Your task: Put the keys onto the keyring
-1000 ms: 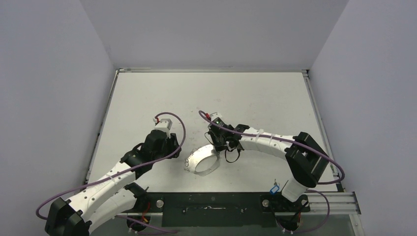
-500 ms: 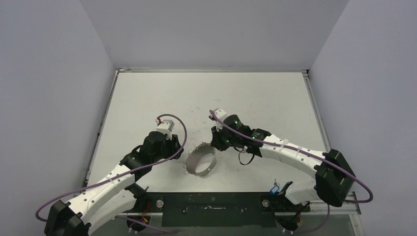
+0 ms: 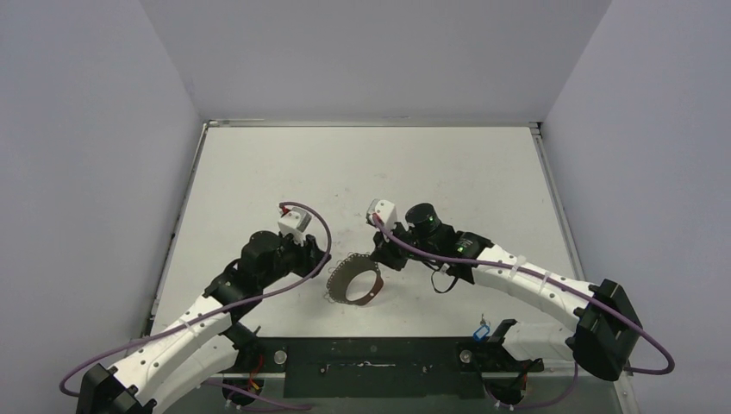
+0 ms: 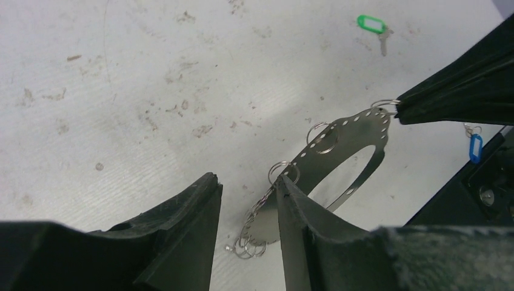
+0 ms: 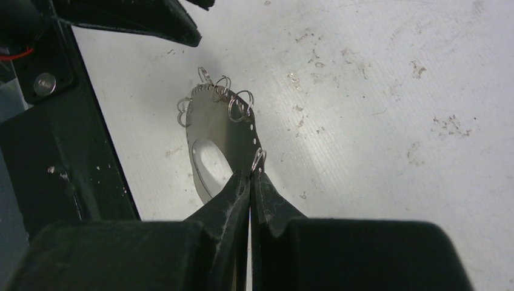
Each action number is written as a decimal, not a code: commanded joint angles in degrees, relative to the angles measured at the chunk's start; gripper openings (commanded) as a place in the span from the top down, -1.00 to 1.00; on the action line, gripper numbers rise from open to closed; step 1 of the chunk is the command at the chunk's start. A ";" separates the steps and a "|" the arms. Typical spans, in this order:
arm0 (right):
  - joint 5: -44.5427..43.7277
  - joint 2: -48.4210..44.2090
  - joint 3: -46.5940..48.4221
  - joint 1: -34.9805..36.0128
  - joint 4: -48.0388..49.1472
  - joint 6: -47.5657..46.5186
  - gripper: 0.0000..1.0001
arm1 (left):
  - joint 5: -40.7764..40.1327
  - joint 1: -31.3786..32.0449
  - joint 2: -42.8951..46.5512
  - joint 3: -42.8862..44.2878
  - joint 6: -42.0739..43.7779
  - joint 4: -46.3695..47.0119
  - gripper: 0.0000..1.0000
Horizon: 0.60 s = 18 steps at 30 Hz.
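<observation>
The keyring (image 3: 352,280) is a flat metal band with holes and small wire loops along its rim. It hangs tilted, its low edge clear of the table. My right gripper (image 5: 250,176) is shut on the keyring (image 5: 221,124) at its upper rim. My left gripper (image 4: 245,185) is open just left of the keyring (image 4: 351,130), with a few loops showing between its fingers and no fingertip against the rim. The green key (image 4: 371,24) lies on the table beyond. The blue key (image 4: 476,147) lies by the black base plate, near the right arm's base (image 3: 481,331).
A black mounting plate (image 3: 371,366) runs along the near table edge, in front of the keyring (image 5: 79,151). Purple cables loop off both wrists (image 3: 315,228). Raised rails border the table at left (image 3: 185,207) and right (image 3: 552,198).
The right arm has lifted the keyring by its rim and tilted it. The left gripper has edged closer to the ring.
</observation>
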<state>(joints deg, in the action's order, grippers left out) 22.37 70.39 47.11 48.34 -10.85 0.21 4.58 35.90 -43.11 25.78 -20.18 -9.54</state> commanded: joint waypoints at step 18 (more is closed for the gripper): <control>20.52 -8.67 -2.61 -5.01 5.54 -12.71 1.00 | 28.00 -0.04 5.10 -10.57 16.75 37.86 0.31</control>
<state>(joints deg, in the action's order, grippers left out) 38.61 62.85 45.87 43.48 -12.08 -13.08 23.68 35.90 -36.21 14.39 -9.13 19.75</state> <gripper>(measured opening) 0.026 0.344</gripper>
